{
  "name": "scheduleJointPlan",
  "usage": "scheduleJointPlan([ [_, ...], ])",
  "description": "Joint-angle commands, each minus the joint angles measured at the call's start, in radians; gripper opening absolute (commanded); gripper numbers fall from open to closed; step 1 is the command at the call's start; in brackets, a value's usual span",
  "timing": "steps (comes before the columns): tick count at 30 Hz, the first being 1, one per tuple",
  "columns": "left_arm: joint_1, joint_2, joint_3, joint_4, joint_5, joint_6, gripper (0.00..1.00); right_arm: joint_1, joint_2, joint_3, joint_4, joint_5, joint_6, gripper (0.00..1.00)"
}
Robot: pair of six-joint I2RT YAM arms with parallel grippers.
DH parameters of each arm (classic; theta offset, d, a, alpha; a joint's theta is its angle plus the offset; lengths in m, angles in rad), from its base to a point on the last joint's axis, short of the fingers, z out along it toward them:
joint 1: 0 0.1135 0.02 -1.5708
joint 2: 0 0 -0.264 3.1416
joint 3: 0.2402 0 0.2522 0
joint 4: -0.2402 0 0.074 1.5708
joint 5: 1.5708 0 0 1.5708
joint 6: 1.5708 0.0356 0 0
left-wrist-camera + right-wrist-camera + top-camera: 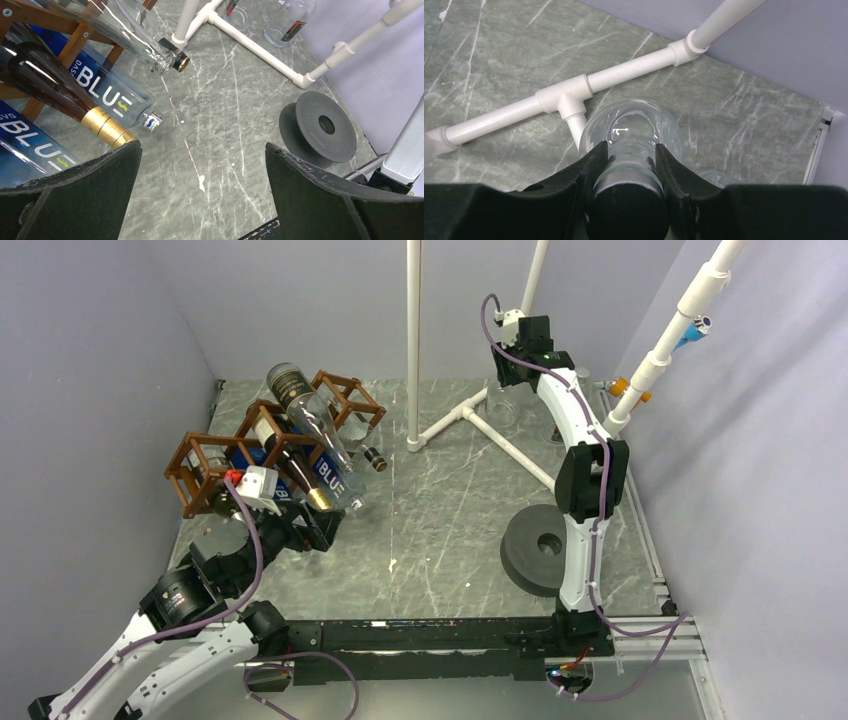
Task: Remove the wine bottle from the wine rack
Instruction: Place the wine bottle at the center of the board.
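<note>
The brown wooden wine rack (pixel 200 455) stands at the left of the table, its sticks also in the left wrist view (pixel 75 42). Several bottles lie in it. One is a dark wine bottle (pixel 300 480) with a gold foil neck (pixel 105 125), next to blue-labelled bottles (pixel 107 92) and a clear bottle (pixel 135 40). My left gripper (pixel 202 150) is open and empty just in front of the rack (pixel 318 528), with its left finger beside the gold neck. At the back right, my right gripper (pixel 630 147) is shut on the neck of an upright clear glass bottle (pixel 629 120) with a black cap.
A white PVC pipe frame (pixel 500 440) lies across the back of the table and passes just behind the held bottle (pixel 524 110). A black spool (pixel 540 545) sits by the right arm. Another clear bottle (pixel 290 25) stands next to the held one. Walls close in on the left, back and right.
</note>
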Motion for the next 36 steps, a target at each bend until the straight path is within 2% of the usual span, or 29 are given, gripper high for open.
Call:
scheduleJointPlan([
  [1, 0.003, 0.015, 0.028, 0.019, -0.022, 0.016, 0.99, -0.006, -0.046, 0.102, 0.218, 0.06, 0.052, 0.0],
  [5, 0.003, 0.022, 0.031, 0.021, -0.027, 0.022, 1.0, -0.013, -0.034, 0.099, 0.224, 0.06, 0.075, 0.02],
  [20, 0.003, 0.035, 0.042, 0.022, -0.023, 0.029, 1.0, -0.024, -0.032, 0.068, 0.212, 0.027, 0.078, 0.57],
  [23, 0.003, 0.033, 0.044, 0.023, -0.019, 0.029, 1.0, -0.023, -0.039, 0.062, 0.212, 0.027, 0.071, 0.65],
  [30, 0.003, 0.023, 0.043, 0.02, -0.014, 0.023, 1.0, -0.024, -0.08, 0.051, 0.206, 0.022, 0.051, 0.75],
  [36, 0.003, 0.002, 0.026, 0.026, -0.01, 0.013, 1.0, -0.024, -0.144, 0.021, 0.201, 0.009, 0.039, 0.77],
])
